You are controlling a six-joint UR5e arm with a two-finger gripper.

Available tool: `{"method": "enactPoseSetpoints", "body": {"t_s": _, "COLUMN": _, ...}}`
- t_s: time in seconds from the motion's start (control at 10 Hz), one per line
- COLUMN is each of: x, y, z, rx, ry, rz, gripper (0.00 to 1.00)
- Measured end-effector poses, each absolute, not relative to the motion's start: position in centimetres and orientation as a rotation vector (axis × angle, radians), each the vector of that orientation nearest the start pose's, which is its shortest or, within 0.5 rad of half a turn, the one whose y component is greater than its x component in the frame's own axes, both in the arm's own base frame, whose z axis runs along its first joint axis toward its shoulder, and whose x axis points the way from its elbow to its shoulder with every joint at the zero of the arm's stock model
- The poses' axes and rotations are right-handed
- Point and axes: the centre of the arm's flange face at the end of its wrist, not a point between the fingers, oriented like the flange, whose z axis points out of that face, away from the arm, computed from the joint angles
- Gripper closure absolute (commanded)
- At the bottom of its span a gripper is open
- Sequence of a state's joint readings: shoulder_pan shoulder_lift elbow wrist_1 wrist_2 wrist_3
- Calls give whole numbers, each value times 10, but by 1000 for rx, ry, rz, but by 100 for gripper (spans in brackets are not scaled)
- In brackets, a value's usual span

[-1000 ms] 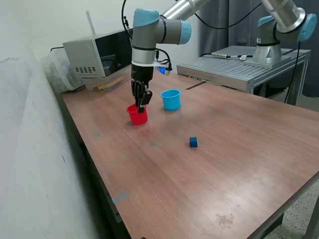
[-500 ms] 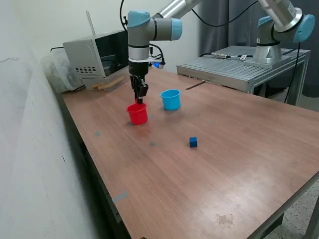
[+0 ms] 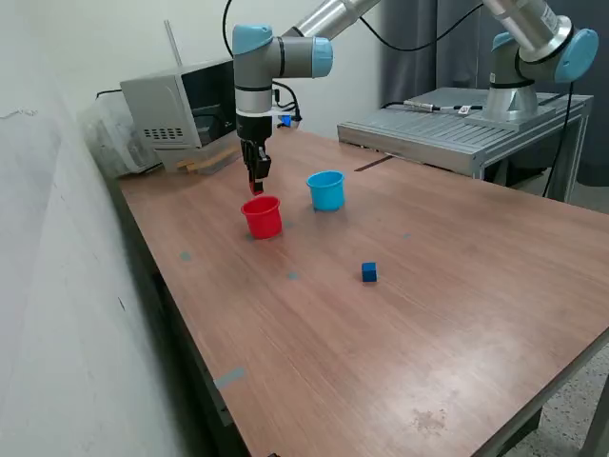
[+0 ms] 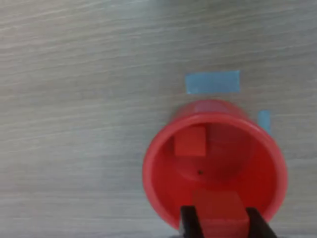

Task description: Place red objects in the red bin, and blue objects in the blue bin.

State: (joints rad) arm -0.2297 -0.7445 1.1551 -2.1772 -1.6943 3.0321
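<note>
In the exterior view my gripper (image 3: 255, 184) hangs just above and slightly behind the red bin (image 3: 263, 216). In the wrist view the gripper (image 4: 220, 225) is shut on a red cube (image 4: 218, 210), held over the red bin's (image 4: 153, 173) open mouth. A second red cube (image 4: 190, 141) lies on the bin's floor. The light blue bin (image 3: 326, 189) stands beside the red one, towards the exterior view's right. One dark blue cube (image 3: 369, 272) lies on the table nearer the front. The other blue cube is not visible.
A grey microwave-like box (image 3: 181, 109) stands at the back on the exterior view's left. A metal platform (image 3: 457, 133) with a second arm (image 3: 533, 48) is at the back right. Blue tape marks (image 4: 213, 82) lie on the wooden table (image 3: 428, 333).
My gripper has sunk slightly and moved back and to the exterior view's left. The bins and the blue cube have not moved.
</note>
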Motion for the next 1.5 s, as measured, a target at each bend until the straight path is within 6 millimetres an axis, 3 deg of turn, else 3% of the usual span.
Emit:
{"method": "enactPoseSetpoints", "body": {"t_s": 0.1, "x": -796, "y": 64, "z": 215, "rx": -2062, "ry": 2360, "rz": 362, "gripper": 100}}
{"method": "enactPoseSetpoints", "body": {"t_s": 0.2, "x": -796, "y": 66, "z": 214, "rx": -2059, "ry": 2363, "rz": 361, "gripper": 0}}
{"method": "enactPoseSetpoints", "body": {"t_s": 0.6, "x": -797, "y": 66, "z": 213, "rx": -2055, "ry": 2375, "rz": 371, "gripper": 0}}
{"method": "enactPoseSetpoints", "body": {"t_s": 0.9, "x": -796, "y": 52, "z": 218, "rx": -2092, "ry": 2351, "rz": 381, "gripper": 0}}
{"method": "enactPoseSetpoints", "body": {"t_s": 1.0, "x": -792, "y": 37, "z": 221, "rx": -2155, "ry": 2287, "rz": 375, "gripper": 0}}
{"method": "enactPoseSetpoints", "body": {"t_s": 1.2, "x": -769, "y": -11, "z": 233, "rx": -2390, "ry": 2034, "rz": 340, "gripper": 0}}
{"method": "enactPoseSetpoints", "body": {"t_s": 1.5, "x": -705, "y": -99, "z": 262, "rx": -2822, "ry": 1464, "rz": 244, "gripper": 0}}
